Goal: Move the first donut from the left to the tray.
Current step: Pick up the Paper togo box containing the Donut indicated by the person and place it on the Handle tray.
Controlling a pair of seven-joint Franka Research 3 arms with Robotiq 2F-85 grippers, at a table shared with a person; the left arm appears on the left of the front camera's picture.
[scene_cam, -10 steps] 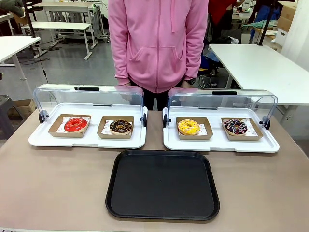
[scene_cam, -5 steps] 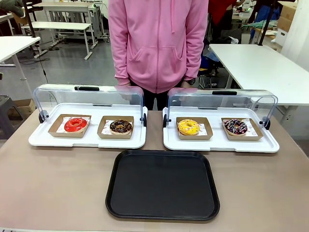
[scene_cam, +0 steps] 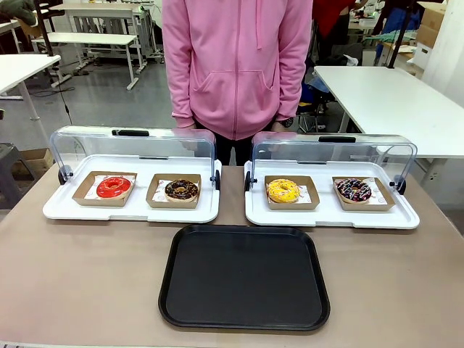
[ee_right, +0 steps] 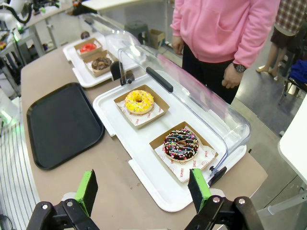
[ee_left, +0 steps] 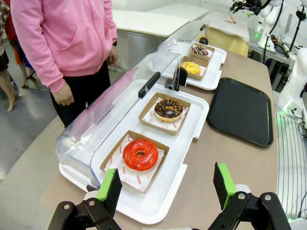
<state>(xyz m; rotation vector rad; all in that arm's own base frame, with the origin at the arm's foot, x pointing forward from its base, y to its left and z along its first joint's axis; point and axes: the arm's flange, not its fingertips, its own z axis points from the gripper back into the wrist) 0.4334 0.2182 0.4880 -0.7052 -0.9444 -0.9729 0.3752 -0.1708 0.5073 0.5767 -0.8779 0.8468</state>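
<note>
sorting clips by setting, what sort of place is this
Likely a lab or workshop staged as a bakery counter: a red donut and others in lidded white trays, a black tray, plain white worktables behind.

Lab hall: white worktables (scene_cam: 391, 101), grey floor (scene_cam: 101, 90), cardboard boxes (scene_cam: 433, 20).

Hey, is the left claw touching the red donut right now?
Apart. The left wrist view shows the left claw open, hanging short of the red donut, with white tray rim plainly between them.
</note>
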